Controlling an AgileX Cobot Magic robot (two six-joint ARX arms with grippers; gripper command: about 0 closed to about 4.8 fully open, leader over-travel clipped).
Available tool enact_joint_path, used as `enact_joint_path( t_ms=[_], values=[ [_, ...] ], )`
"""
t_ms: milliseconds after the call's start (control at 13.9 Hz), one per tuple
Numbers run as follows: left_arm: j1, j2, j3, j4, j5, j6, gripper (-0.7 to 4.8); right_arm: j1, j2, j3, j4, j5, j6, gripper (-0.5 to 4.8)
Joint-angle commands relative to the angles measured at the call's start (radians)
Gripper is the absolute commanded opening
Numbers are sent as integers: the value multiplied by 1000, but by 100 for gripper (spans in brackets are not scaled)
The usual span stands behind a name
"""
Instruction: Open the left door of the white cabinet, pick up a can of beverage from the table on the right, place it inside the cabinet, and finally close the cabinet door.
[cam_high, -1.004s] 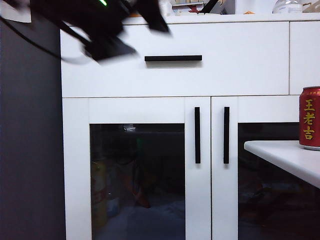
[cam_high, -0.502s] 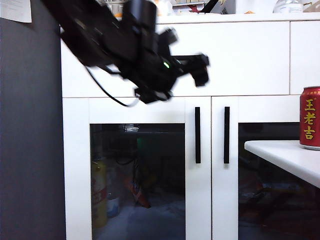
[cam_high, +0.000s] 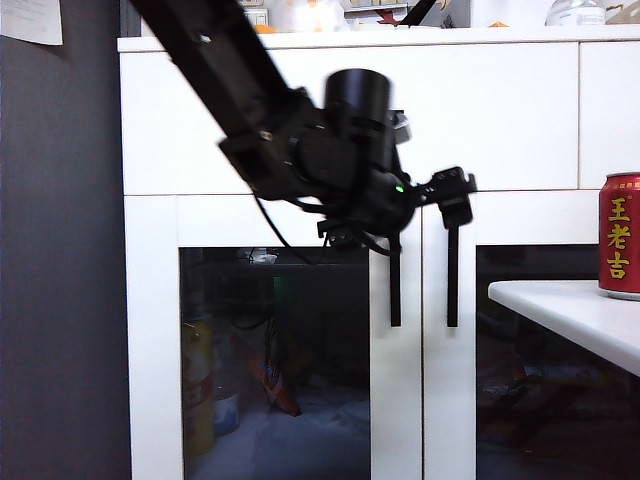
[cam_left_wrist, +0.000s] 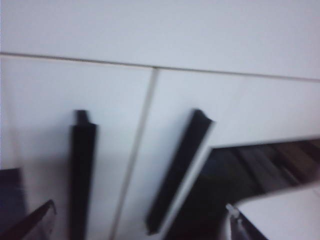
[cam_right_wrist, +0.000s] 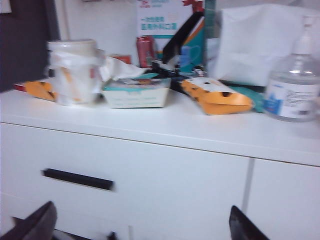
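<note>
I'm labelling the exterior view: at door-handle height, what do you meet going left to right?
Dark wall → left door glass → its black handle → right door's handle → table → red can. The open left gripper hangs above the handles.

Your left gripper (cam_high: 452, 198) hangs with jaws apart, before the white cabinet (cam_high: 480, 120), at the top of the left door (cam_high: 275, 340) handle. The can of beverage (cam_high: 620, 236) stands on the table (cam_high: 570, 315), well right of those jaws.
</note>
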Motion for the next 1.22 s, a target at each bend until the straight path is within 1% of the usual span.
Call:
enact_joint_path(
  t_ms=[72,287,359,574,646,789,1220],
  values=[
    [-3,32,26,33,-74,4,479,-29,-2,2,-7,17,-23,441],
    [-1,82,67,34,-66,4,479,-33,-2,0,-10,20,-27,440],
    [0,108,98,34,-59,4,479,-32,5,0,-10,20,-79,440],
    [1,130,139,32,-45,8,479,-32,19,0,-10,20,-92,440],
    [5,135,164,32,-48,8,479,-32,22,0,-32,43,-93,440],
    [9,135,167,50,-55,8,479,-32,22,-11,-32,74,-100,440],
    [23,140,166,51,-55,8,479,-32,42,-31,-21,95,-100,440]
  ],
)
